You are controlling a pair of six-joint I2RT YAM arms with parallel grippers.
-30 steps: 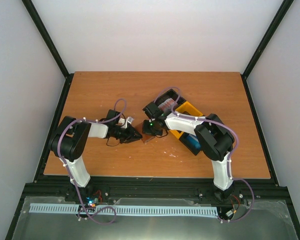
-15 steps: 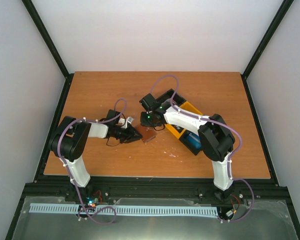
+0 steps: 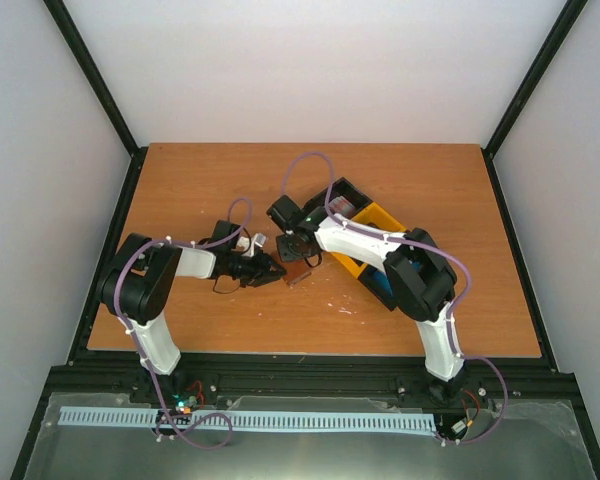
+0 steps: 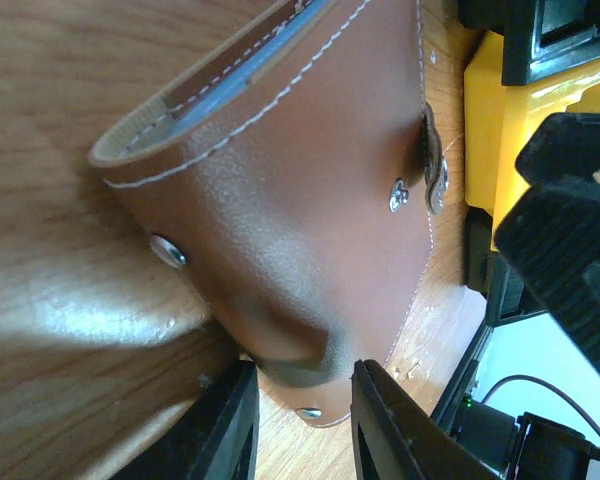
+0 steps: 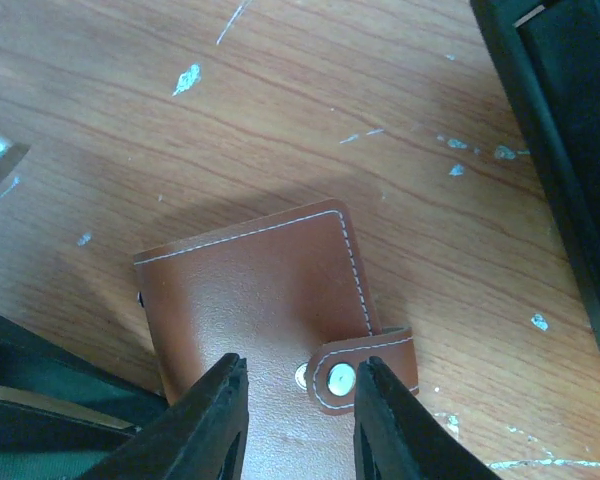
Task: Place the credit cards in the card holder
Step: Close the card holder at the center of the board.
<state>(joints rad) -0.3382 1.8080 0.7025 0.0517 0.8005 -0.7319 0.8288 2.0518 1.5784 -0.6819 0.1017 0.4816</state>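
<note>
The brown card holder (image 3: 298,273) lies folded on the table between the two arms. My left gripper (image 3: 270,270) reaches it from the left. In the left wrist view the card holder's (image 4: 300,200) bulging fold sits between the jaws of that gripper (image 4: 302,370) and touches both fingers. My right gripper (image 5: 298,365) hovers open just above the card holder (image 5: 250,290), its fingers either side of the unsnapped tab (image 5: 365,370). Red-and-white credit cards (image 3: 343,207) show in the black bin. A blue stack (image 3: 384,284) sits in a bin nearer the right arm.
A black bin (image 3: 352,190) and a yellow bin (image 3: 375,238) stand in a diagonal row right of the card holder, close behind the right arm. The yellow bin (image 4: 490,120) fills the right of the left wrist view. White flecks mark the wood.
The right gripper has opened and drawn back from the card holder upward and slightly toward the far side. The left arm has stayed put, its jaws eased slightly wider.
</note>
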